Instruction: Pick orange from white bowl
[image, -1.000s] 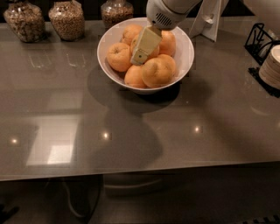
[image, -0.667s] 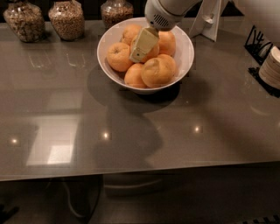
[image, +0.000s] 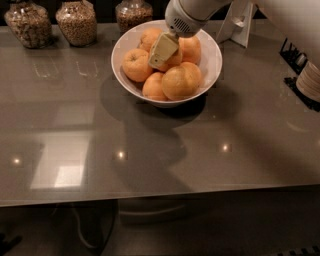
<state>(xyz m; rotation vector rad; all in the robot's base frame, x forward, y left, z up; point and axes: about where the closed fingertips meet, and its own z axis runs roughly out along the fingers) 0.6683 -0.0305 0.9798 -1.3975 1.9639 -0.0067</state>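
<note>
- A glossy grey table (image: 150, 160) fills the foreground.
- The orange (image: 181, 81), palest of the pile, sits at the near right of the white bowl (image: 212, 60).
- Just behind it, the gripper (image: 162, 51) dips among the fruit; apart or clamped, one cannot tell.
- A clean pick likely means centring squarely on that fruit, sparing its neighbours.
- Jars (image: 76, 22) line the far edge.

**Desk:** Any lettering legible on the glass jars (image: 76, 22), upper left of the frame, or on the white bowl (image: 212, 60)?

**Photographer:** None. No word, label, brand or number reads anywhere, not on the white stand (image: 240, 22) at upper right, nor on the gripper (image: 161, 54), which hangs inside the bowl at top centre.
</note>
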